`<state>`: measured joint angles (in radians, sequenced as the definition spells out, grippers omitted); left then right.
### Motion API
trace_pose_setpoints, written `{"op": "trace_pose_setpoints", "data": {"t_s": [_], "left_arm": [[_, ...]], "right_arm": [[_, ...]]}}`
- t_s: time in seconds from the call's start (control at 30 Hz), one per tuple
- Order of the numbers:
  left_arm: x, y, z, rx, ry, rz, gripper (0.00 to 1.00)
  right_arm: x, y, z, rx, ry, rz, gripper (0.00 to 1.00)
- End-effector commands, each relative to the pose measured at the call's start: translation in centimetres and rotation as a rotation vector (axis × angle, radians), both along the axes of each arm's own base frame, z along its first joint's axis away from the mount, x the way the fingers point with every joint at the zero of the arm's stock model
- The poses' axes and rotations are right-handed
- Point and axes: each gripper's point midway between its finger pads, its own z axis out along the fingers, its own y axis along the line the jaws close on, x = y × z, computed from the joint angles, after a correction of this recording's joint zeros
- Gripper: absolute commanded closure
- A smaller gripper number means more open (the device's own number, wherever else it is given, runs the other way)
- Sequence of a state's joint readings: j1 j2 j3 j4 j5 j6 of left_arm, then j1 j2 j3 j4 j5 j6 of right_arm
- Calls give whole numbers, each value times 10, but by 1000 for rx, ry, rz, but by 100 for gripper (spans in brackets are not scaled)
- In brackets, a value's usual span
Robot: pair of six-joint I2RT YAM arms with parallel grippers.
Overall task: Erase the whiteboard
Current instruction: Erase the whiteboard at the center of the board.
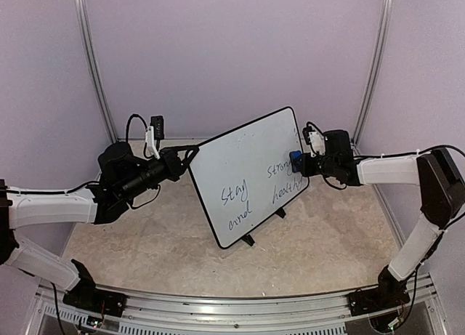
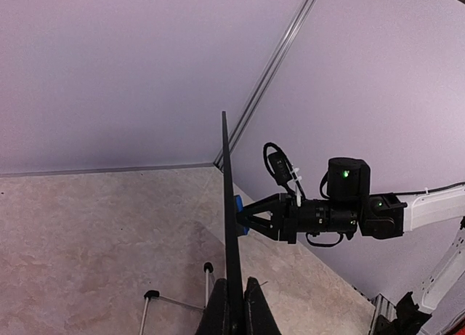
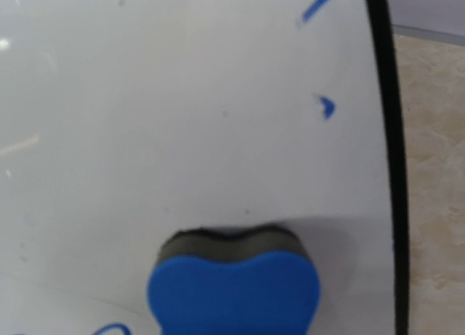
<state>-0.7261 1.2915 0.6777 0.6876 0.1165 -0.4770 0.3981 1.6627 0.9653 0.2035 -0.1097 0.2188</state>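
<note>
Toward three o'clock, the eraser [image 1: 296, 158] is gripped by the right tool [image 1: 302, 160]; the whiteboard [image 1: 240, 171] rim is pinched by the left tool [image 1: 191, 158].

**Three cameras, one whiteboard from three sides**

The overhead camera sits high behind the arm bases. It looks forward and down across the table [image 1: 330, 240] to the back wall [image 1: 232, 51]. From that far back it takes in both arms and the written face of the whiteboard [image 1: 251, 176].

The left wrist camera rides low and looks past the left gripper [image 2: 234, 295]. It sees the whiteboard edge-on, as a thin dark line. The right gripper [image 2: 245, 220] and the eraser [image 2: 237, 203] lie beyond it.

The right wrist camera is very close to the whiteboard's face, which nearly fills the view, with the eraser at the bottom.

All three views share the whiteboard and eraser. The overhead and left wrist views also share the right gripper.
</note>
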Motion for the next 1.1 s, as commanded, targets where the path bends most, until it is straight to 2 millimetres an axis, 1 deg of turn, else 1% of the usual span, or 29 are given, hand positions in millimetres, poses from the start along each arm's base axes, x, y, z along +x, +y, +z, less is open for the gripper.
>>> {"op": "trace_pose_setpoints", "data": {"t_s": [0.0,0.27,0.37,0.57,0.8,0.93,1.0,1.07], "left_arm": [[-30,-31,-11,75,-17,-194,100],[-32,-33,-16,74,-5,-211,100],[-34,-32,-16,71,-5,-213,100],[-36,-32,-13,62,-8,-220,100],[-36,-30,-13,59,-8,-215,100],[-37,-31,-13,60,-9,-218,100],[-37,-31,-13,60,-9,-216,100],[-37,-30,-13,60,-10,-214,100]], "right_arm": [[-12,1,-9,-78,11,47,77],[-7,3,-7,-85,-2,51,76],[-1,5,-1,-74,-10,46,76],[18,10,22,-52,-45,21,75],[37,16,62,-13,-108,4,74],[48,15,79,2,-130,-21,74],[52,14,83,17,-134,-29,74],[56,10,83,32,-122,-40,74]]}}
